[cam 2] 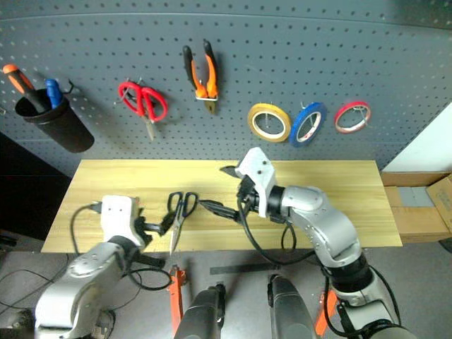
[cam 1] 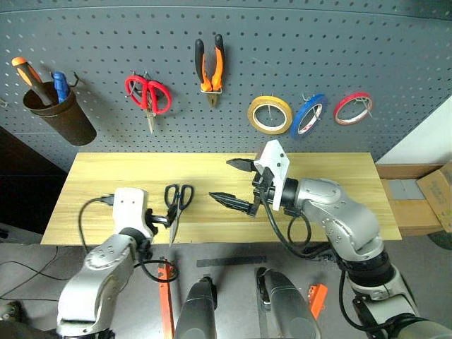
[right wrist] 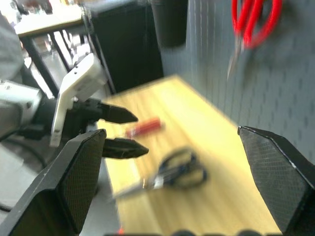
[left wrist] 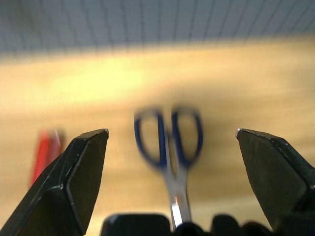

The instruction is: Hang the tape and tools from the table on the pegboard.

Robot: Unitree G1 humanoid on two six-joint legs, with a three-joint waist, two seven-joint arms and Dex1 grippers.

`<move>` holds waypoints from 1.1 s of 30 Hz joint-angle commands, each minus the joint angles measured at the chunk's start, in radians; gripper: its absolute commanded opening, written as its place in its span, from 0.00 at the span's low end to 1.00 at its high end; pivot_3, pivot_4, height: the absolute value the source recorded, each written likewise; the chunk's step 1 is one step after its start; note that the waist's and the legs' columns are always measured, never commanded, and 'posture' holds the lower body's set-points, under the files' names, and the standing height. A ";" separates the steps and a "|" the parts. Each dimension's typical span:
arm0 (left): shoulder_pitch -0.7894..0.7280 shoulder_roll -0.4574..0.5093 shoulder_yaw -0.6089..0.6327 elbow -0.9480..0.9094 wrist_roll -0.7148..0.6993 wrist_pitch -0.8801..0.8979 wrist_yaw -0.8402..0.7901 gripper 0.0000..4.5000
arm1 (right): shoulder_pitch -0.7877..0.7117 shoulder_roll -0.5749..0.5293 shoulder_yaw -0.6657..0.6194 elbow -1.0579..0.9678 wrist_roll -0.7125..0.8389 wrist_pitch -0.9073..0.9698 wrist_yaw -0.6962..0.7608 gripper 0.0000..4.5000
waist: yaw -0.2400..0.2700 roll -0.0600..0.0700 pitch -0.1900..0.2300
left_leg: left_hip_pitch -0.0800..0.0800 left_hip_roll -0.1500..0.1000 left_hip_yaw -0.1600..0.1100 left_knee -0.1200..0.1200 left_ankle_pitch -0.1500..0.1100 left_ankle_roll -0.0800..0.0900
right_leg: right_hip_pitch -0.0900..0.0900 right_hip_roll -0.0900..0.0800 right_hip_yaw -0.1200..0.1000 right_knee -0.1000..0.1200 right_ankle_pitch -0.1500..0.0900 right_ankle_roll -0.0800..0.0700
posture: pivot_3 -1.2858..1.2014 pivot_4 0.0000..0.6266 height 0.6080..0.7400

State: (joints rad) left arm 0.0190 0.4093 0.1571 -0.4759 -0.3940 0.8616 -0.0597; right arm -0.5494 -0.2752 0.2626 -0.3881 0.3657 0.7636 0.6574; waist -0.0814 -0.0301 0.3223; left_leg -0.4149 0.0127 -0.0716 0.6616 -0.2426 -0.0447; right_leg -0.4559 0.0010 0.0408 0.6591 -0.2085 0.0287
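L gripper (cam 1: 161,220) sat near the front edge of the table (cam 1: 339,176), toward its left end, fingers spread wide and holding nothing. The dark-blue-handled scissors (cam 1: 176,205) lay just beyond and slightly to its right, about touching the upper fingertip in the head views. In the left wrist view the scissors (left wrist: 170,147) sat between the two fingers, blade end toward the wrist, handle loops away. Long axis ran roughly front-to-back: loops toward the pegboard (cam 1: 296,42), blades pointing at the front edge. A red-handled item, prob. the screwdriver (right wrist: 142,127), lay on the wood just beside the L gripper; it's blurred, so I can't be sure.

R gripper (cam 1: 236,182) hovered over the mid-table, fingers also spread and empty, pointing left toward the scissors but well apart from them. So L arm was clearly nearer; my read is the pick belongs to L, closing across the scissors near the pivot or loops.

Far side, on the pegboard: orange-black pliers (cam 1: 210,67) already hung, the yellow tape (cam 1: 269,115) on a hook, with a blue roll (cam 1: 308,114) and a red roll (cam 1: 352,107) beside it, red scissors (cam 1: 148,94) left of the pliers, and a dark cup (cam 1: 60,113) w/ tools at far left. Judged: scissors and screwdriver still left to hang.
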 commanded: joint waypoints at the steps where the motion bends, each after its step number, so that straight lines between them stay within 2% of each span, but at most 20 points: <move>1: -0.046 -0.011 -0.016 0.037 0.028 0.097 0.032 1.00 | -0.026 -0.001 -0.005 -0.046 0.016 0.034 -0.020 0.99 | -0.006 -0.001 0.001 | 0.000 0.000 0.000 0.000 0.000 0.000 | 0.000 0.000 0.000 0.000 0.000 0.000 | 0.46 0.55 1.00; 12: -0.146 -0.020 0.016 0.265 0.071 0.174 0.024 1.00 | -0.051 -0.014 -0.021 -0.093 0.058 0.159 -0.051 0.99 | -0.016 -0.002 0.005 | -0.001 0.001 0.002 -0.002 -0.001 -0.001 | -0.001 0.001 0.002 -0.002 0.000 0.000 | 0.45 0.57 1.00; 19: -0.267 -0.043 -0.042 0.475 0.129 0.097 -0.009 1.00 | -0.057 -0.032 -0.013 -0.119 0.076 0.180 -0.054 0.99 | -0.012 -0.002 0.009 | -0.001 0.000 0.002 -0.002 -0.001 -0.001 | -0.001 0.001 0.001 -0.002 0.000 0.000 | 0.44 0.58 1.00; 23: -0.340 -0.062 -0.029 0.589 0.149 0.056 -0.009 1.00 | -0.058 -0.034 -0.014 -0.117 0.075 0.181 -0.056 0.99 | -0.015 -0.002 0.009 | -0.001 0.000 0.003 -0.002 -0.001 -0.001 | -0.001 0.000 0.002 -0.003 0.000 0.001 | 0.44 0.57 1.00; 26: -0.356 -0.065 -0.031 0.620 0.156 0.034 -0.025 0.87 | -0.057 -0.036 -0.013 -0.116 0.076 0.182 -0.057 1.00 | -0.019 -0.002 0.009 | -0.001 0.000 0.003 -0.002 -0.001 -0.001 | -0.001 0.000 0.002 -0.003 0.000 0.001 | 0.44 0.57 1.00; 33: -0.279 -0.052 -0.013 0.523 0.150 -0.011 -0.073 0.34 | -0.059 -0.048 -0.023 -0.112 0.076 0.181 -0.056 1.00 | -0.033 -0.002 0.009 | 0.000 0.000 0.003 -0.002 -0.001 -0.001 | -0.001 0.000 0.002 -0.003 0.000 0.001 | 0.43 0.56 1.00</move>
State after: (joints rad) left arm -0.3000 0.3518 0.1380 0.0835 -0.2414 0.8569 -0.1101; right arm -0.6007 -0.3203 0.2572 -0.4582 0.4241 0.9493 0.6044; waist -0.1141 -0.0318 0.3316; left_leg -0.4154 0.0132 -0.0685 0.6597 -0.2433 -0.0456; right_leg -0.4570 0.0010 0.0433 0.6565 -0.2081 0.0297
